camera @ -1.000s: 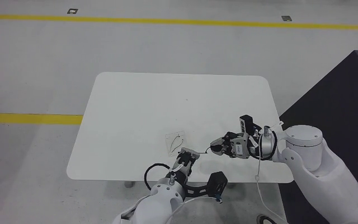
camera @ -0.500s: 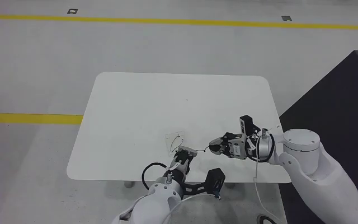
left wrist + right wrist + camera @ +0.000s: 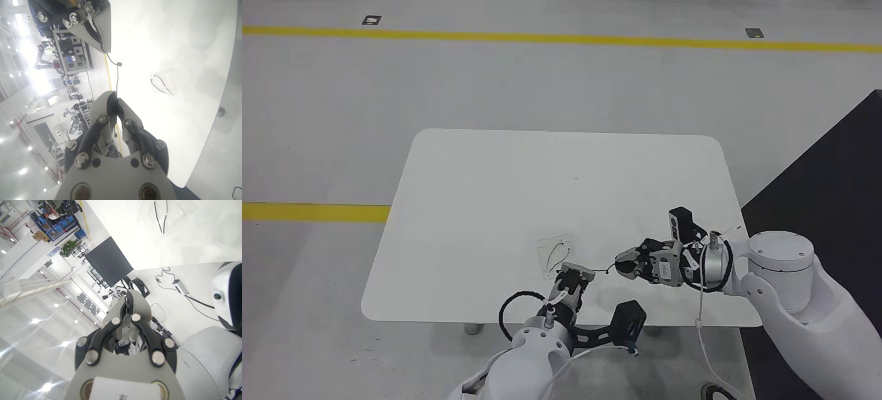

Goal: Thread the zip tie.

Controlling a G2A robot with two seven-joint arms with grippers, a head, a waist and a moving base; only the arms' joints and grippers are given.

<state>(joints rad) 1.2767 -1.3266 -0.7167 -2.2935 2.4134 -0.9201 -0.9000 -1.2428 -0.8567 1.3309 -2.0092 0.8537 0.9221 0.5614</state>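
White desk (image 3: 542, 180) stretches wide, and near its front edge left gripper (image 3: 573, 272) and right gripper (image 3: 621, 266) each pinch their own zip tie (image 3: 117, 81).

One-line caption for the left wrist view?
Left hand and right hand each hold their own black zip tie over the white table.

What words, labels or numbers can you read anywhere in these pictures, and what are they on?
No text is legible.
White label, right wrist view: cut off, unreadable.
Square floor markers: too small to read.
Blue sign in the room behind: too small to read.
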